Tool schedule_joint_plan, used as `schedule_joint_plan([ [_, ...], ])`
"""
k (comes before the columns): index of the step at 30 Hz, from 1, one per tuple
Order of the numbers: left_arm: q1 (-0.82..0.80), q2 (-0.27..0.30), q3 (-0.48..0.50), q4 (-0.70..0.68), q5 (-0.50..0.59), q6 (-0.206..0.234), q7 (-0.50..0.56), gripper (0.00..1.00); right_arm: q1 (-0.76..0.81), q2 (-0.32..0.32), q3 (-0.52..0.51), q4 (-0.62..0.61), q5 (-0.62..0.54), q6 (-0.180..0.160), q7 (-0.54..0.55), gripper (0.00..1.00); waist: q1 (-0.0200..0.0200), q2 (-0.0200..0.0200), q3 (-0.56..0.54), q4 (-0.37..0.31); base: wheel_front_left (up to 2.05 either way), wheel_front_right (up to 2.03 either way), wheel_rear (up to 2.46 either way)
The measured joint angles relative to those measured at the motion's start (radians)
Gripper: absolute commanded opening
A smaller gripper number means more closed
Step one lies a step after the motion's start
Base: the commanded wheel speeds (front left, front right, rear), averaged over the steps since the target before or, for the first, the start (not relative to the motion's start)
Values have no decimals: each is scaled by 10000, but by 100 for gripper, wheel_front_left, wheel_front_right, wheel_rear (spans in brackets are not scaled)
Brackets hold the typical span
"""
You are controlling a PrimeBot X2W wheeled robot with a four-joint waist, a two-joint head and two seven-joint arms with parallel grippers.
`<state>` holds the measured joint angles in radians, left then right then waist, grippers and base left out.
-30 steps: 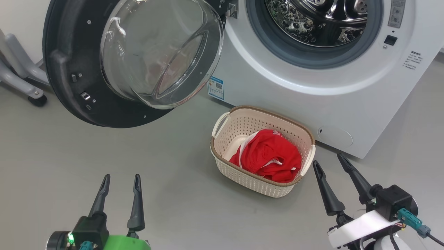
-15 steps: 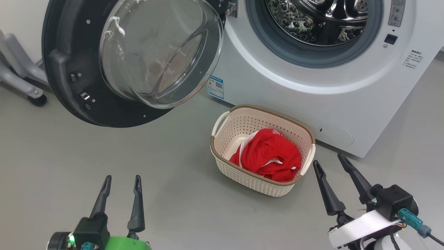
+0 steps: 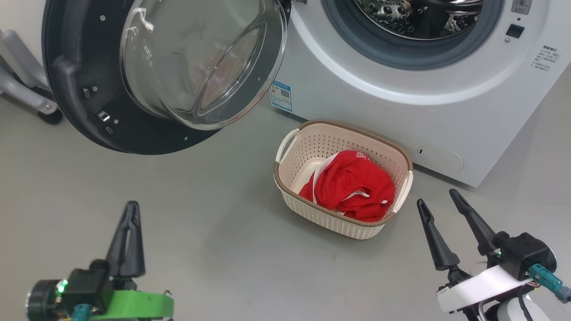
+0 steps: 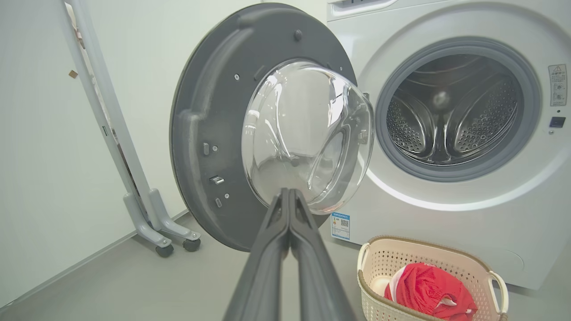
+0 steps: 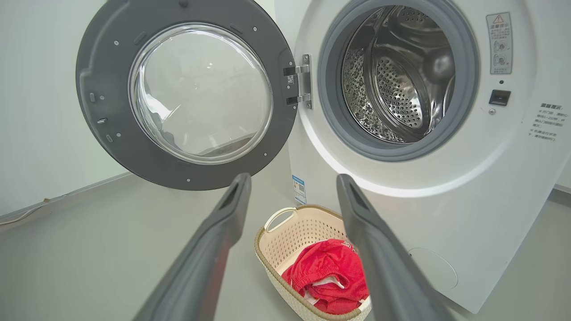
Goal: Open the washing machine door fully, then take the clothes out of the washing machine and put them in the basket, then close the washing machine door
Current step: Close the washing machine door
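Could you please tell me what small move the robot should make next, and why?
Probably lift the shut left gripper toward the far-left edge of the washing machine door, ready to push it closed. The clothes already lie in the basket, the drum looks empty, and the door stands wide open, so closing seems all that remains.

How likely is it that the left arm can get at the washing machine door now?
Probably yes. The left gripper, shut, points toward the washing machine door, which hangs wide open; nothing stands between them. The basket sits off to its right.
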<state>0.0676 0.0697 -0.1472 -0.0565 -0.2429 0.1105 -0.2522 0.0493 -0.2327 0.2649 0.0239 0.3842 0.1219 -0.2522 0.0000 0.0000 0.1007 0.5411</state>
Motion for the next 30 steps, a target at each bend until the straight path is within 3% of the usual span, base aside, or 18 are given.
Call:
schedule_joint_plan([
  [8, -945, 849, 1093, -725, -226, -6, 12, 0, 17, -362, -186, -280, -46, 0, 6, 100, 0, 0, 447, 17, 0, 0, 0],
  [13, -1812, 1918, 2447, -1379, -679, -65, 472, 0, 16, -587, -159, -537, -88, 0, 148, 100, 0, 0, 741, -140, 0, 0, 0],
  [21, -3469, 2291, 4836, -1383, -3595, -159, 1839, 0, 13, -1026, -232, -943, -171, 0, 196, 100, 0, 0, 1213, -607, 0, 0, 0],
  [30, -4722, 2671, 7147, 702, -5662, 4, 3428, 0, 1, -1327, -284, -1221, -153, 0, 270, 100, 0, 0, 1679, -1285, 0, 0, 0],
])
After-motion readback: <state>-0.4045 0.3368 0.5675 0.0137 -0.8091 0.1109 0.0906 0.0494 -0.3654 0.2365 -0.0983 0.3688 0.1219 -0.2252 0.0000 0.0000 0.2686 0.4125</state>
